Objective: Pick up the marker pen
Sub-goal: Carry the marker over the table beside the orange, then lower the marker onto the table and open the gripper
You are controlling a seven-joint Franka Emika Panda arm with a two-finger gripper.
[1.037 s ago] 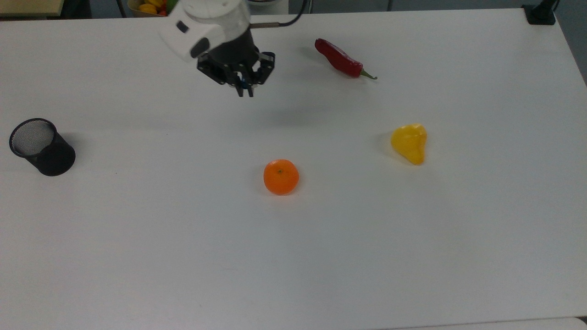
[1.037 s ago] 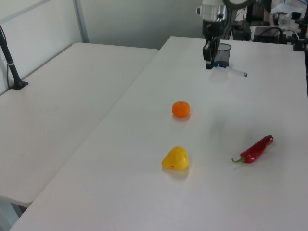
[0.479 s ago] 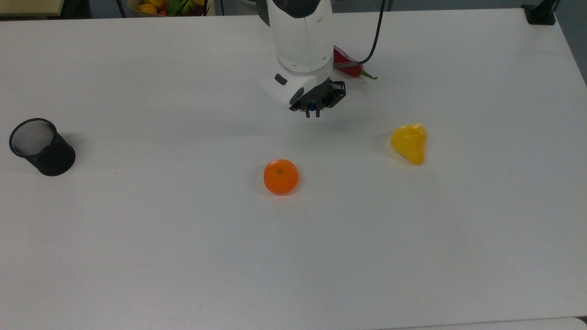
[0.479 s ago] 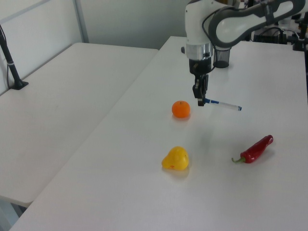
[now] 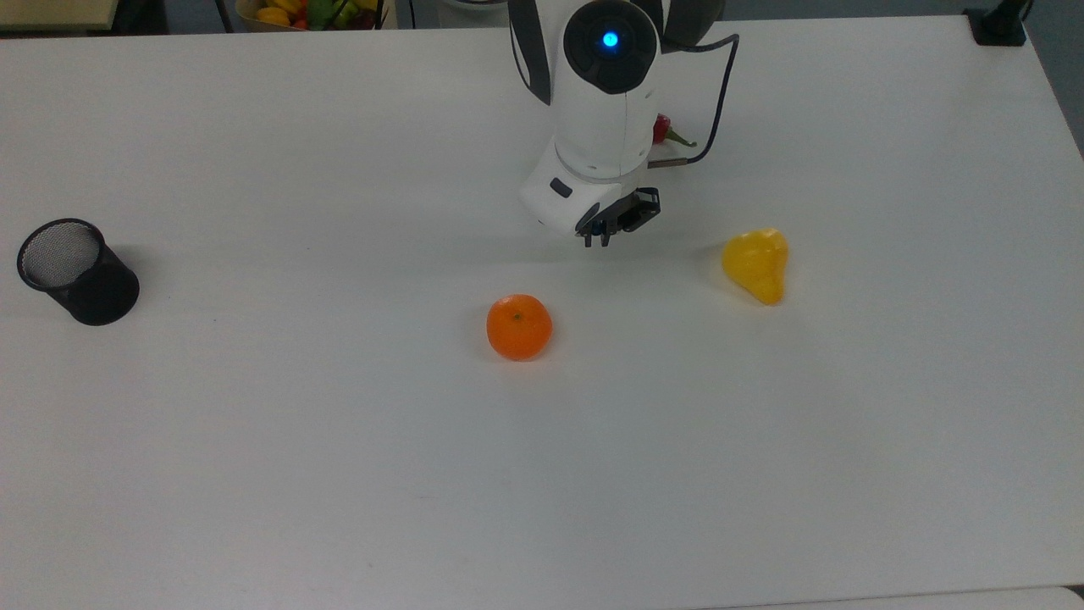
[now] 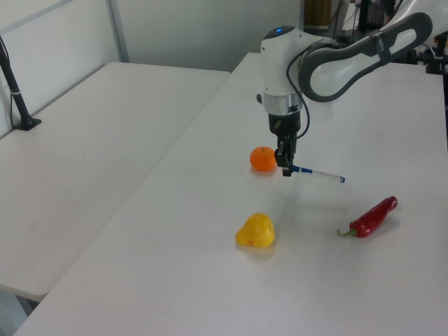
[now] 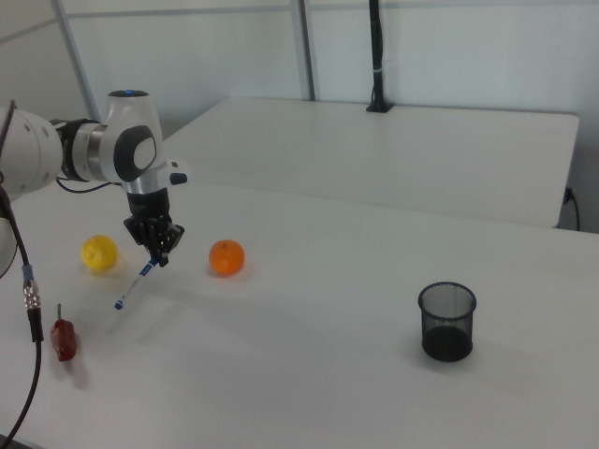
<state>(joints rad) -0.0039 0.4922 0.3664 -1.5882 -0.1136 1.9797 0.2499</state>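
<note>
A: Top view, arm pose?

B: The arm reaches in from the top edge, wrist pointing down. The gripper point(image 5: 602, 240) sits above the table point(image 5: 254, 474), between the orange point(image 5: 519, 327) and the yellow pepper point(image 5: 756, 263). The fingers are drawn together; what they hold is hidden under the wrist in the top view.

A: Room to move?

B: The near half of the table is bare. The black mesh cup point(image 5: 76, 271) stands well apart at the top view's left. The red chilli point(image 5: 661, 129) shows partly behind the arm.

A: Left view?

B: The wrist is vertical. The gripper point(image 6: 287, 170) has its fingers clamped on the capped end of the marker pen point(image 6: 316, 173). The pen juts out roughly level toward the left view's right, apparently clear of the table, though the height is hard to judge. The orange point(image 6: 262, 159) lies just beside the gripper on the left view's left. The yellow pepper point(image 6: 255, 232) is nearer the camera; the red chilli point(image 6: 371, 217) lies to the left view's right. The table edge runs along the left view's left, with a second table point(image 6: 91, 140) alongside.

A: Right view?

B: The gripper point(image 7: 160, 258) grips the upper end of the marker pen point(image 7: 135, 284), which slants down toward the right view's left. The orange point(image 7: 226, 257) is near on the right view's right, the yellow pepper point(image 7: 98, 253) on the left. The red chilli point(image 7: 64, 340) lies at the near left, the black mesh cup point(image 7: 446, 323) far right.
</note>
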